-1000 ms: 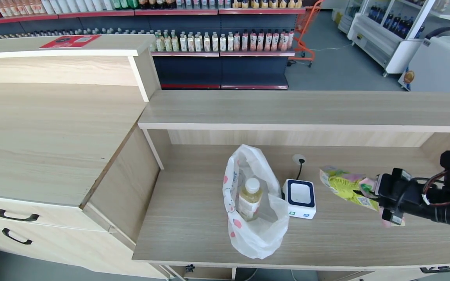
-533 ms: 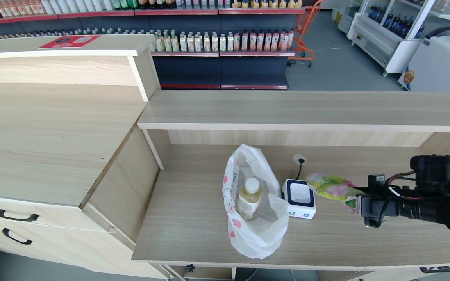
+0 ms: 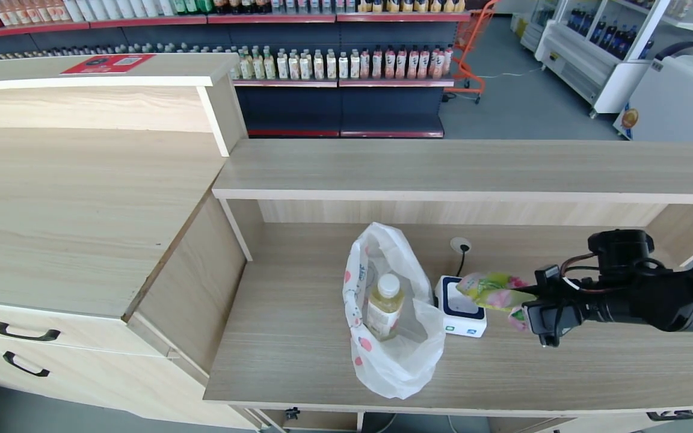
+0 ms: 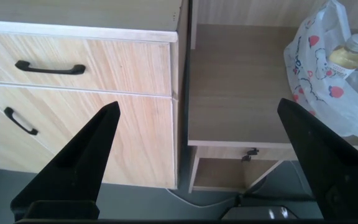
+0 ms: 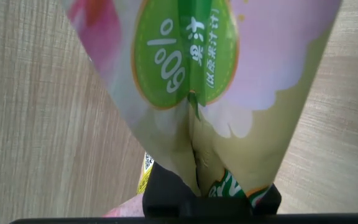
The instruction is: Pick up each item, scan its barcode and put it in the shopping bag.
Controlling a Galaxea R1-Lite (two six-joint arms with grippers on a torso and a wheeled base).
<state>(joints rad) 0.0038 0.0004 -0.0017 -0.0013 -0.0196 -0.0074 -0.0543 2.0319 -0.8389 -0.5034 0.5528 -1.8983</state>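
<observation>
Green-and-pink snack pouch [image 3: 492, 290] pinched in my right claw [image 3: 532, 308], its free end over the scanner [image 3: 465, 313], just beside the shopping bag [image 3: 396, 364]. My left claw [image 4: 197, 106] spread wide.

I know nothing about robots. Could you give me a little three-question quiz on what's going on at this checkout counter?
1. True or false: the bottle stands inside the shopping bag.
2. What does the right gripper hold?
A. a bottle
B. a snack packet
C. nothing
3. Fill in: the free end of the snack packet hangs over the white ____ beside the shopping bag.

Key: 1 true; 2 B; 3 scanner.
</observation>
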